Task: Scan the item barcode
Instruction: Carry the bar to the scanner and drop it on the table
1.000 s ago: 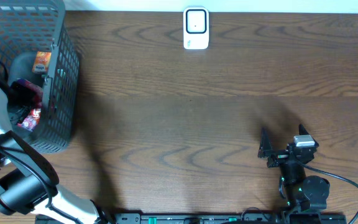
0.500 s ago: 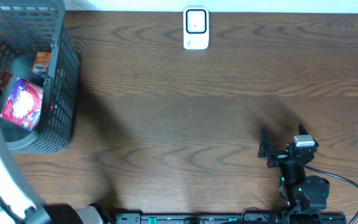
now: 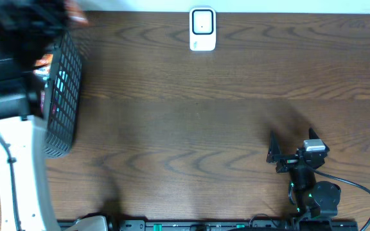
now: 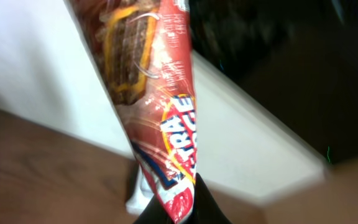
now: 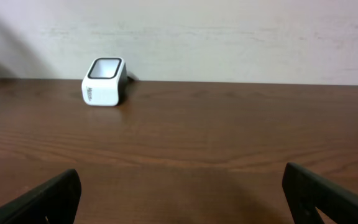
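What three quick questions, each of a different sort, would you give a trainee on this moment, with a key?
1. True or false: the right tool is open and holds nothing.
2. What is the left tool gripping? A) a snack packet B) a cup C) nothing
3. Fill in: the white scanner stands at the ___ edge of the table, as seen from the robot.
Key: 1 true; 2 A; 3 far.

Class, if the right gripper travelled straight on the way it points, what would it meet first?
For the right gripper the way looks free over the table; the barcode scanner sits left of its line. Likely the wall first, depth unclear.
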Controlling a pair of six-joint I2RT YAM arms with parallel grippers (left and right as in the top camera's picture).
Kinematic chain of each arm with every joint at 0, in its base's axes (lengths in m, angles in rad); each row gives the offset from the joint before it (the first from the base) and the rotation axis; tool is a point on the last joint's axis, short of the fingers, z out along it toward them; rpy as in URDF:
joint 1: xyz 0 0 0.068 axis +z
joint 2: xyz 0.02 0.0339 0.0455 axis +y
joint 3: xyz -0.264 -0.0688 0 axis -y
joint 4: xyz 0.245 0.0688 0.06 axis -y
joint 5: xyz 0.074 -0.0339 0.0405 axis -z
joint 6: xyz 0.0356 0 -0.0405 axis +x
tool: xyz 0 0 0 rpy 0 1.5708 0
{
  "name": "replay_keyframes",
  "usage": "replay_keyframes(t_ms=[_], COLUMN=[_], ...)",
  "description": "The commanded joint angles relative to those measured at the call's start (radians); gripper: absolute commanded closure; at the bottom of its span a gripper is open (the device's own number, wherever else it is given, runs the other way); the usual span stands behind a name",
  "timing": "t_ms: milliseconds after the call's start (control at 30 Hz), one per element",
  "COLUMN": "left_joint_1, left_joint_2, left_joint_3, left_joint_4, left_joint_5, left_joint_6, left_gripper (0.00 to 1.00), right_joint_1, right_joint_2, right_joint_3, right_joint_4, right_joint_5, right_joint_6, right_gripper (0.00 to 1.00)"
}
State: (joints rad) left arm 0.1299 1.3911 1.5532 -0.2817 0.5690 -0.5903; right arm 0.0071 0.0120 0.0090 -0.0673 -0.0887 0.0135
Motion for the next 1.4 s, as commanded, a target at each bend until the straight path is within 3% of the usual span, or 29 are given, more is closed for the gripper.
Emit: replay_keyframes(t_ms=[0, 200, 433, 733, 967, 1100, 1200, 1367], left_joint_1=[-0.159, -0.413, -0.598, -0.710, -0.731, -0.730, -0.724, -0.707], left_joint_2=[0.049, 0.190, 0.402, 0.627, 0.715, 0.726, 0.718, 0.651], left_joint_3=[0.013, 0.013, 0.013, 0.013, 0.013, 0.013, 0.014, 0.014], left_joint_4=[-0.055, -0.161, -0.160, 0.007, 0.053, 0.069, 0.102, 0.112], left_joint_5=[-0.143, -0.394, -0.402, -0.402, -0.402, -0.402, -0.401, -0.402], left_joint_6=[0.110, 0.112, 0.111, 0.111, 0.111, 0.111, 0.111, 0.111], left_gripper=[0.93, 0.93, 0.93, 0.92, 0.93, 0.83, 0.62, 0.61], right_joint_1=[0.007, 0.007, 0.007, 0.007, 0.007, 0.007, 0.007, 0.007], right_joint_2=[-0.005, -0.005, -0.005, -0.005, -0.005, -0.005, -0.005, -0.005], right_joint_3=[-0.003, -0.003, -0.003, -0.003, -0.003, -0.003, -0.003, -0.003], right_joint_4=[-0.003, -0.003, -0.003, -0.003, -0.003, -0.003, -0.003, -0.003], right_joint_5=[0.004, 0.004, 0.004, 0.004, 0.004, 0.004, 0.004, 0.004], right_joint_6=[-0.007, -0.007, -0.007, -0.007, -0.007, -0.007, -0.007, -0.007], right_gripper=[0.01, 0.01, 0.01, 0.01, 0.01, 0.01, 0.01, 0.01])
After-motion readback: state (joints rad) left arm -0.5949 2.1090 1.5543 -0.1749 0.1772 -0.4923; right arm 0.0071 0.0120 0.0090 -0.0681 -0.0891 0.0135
